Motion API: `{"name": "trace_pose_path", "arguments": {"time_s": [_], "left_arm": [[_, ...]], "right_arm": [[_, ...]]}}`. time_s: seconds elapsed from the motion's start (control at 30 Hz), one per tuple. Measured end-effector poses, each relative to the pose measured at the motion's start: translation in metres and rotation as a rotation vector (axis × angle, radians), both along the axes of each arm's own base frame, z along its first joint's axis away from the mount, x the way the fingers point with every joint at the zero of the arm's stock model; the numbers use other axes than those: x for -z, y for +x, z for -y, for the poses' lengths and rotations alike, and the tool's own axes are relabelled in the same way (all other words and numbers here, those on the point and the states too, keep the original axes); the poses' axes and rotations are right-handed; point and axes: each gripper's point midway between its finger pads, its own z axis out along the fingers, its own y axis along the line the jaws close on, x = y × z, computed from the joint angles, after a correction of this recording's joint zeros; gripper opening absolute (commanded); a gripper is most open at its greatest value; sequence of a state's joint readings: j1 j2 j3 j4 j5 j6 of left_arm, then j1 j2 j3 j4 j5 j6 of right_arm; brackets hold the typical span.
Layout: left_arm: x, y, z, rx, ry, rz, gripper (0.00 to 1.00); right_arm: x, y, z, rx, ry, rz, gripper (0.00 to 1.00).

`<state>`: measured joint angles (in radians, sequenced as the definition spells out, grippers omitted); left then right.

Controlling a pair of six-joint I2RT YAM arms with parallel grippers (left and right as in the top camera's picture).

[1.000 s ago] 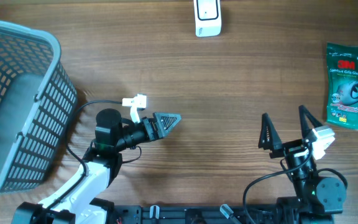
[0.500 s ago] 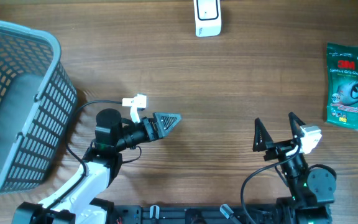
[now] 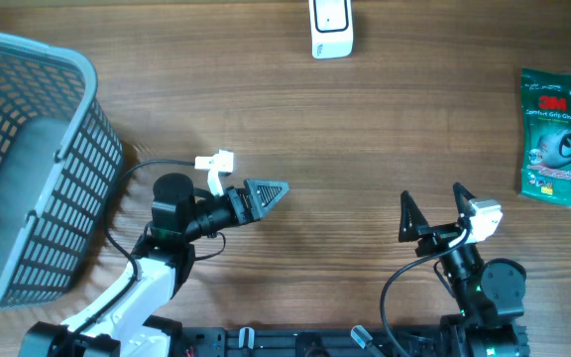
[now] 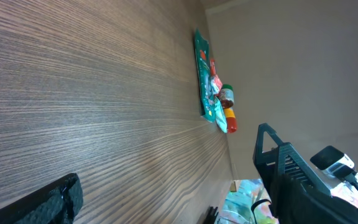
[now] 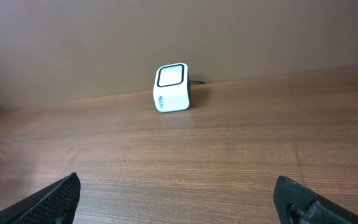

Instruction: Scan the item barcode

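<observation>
At the far right edge of the counter (image 3: 385, 129): 3M glove packet (image 3: 553, 137) lies flat, well apart from the scanner (image 3: 331, 28) | left end effector (image 3: 266, 193) and right end effector (image 3: 432, 198) both gape wide, empty | packet looks light, floppy and slick, so pinching a long edge seems best

The brown wood-grain table (image 3: 365, 129) looks smooth and matt, its grain running in fine lines. The white boxy plastic scanner (image 5: 171, 88) has a satin shell (its black-rimmed window reflects light). The grey lattice basket (image 3: 77, 169) is matt moulded plastic. The green glove packet (image 3: 553, 139) is glossy plastic film.
</observation>
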<state>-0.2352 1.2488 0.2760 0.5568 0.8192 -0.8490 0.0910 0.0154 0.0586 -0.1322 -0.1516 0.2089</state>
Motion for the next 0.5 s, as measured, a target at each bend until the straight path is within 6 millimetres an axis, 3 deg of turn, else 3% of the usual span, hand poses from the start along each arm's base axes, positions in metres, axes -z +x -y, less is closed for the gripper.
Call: {"name": "trace_pose_path", "arguments": {"time_s": [0.37,0.5], "left_arm": [[0.000,0.000,0.000,0.000,0.000,0.000,1.00],[0.018,-0.001,-0.006,-0.031,0.054,-0.057,1.00]], "right_arm": [[0.000,0.000,0.000,0.000,0.000,0.000,1.00],[0.000,0.000,0.000,0.000,0.000,0.001,1.00]]}}
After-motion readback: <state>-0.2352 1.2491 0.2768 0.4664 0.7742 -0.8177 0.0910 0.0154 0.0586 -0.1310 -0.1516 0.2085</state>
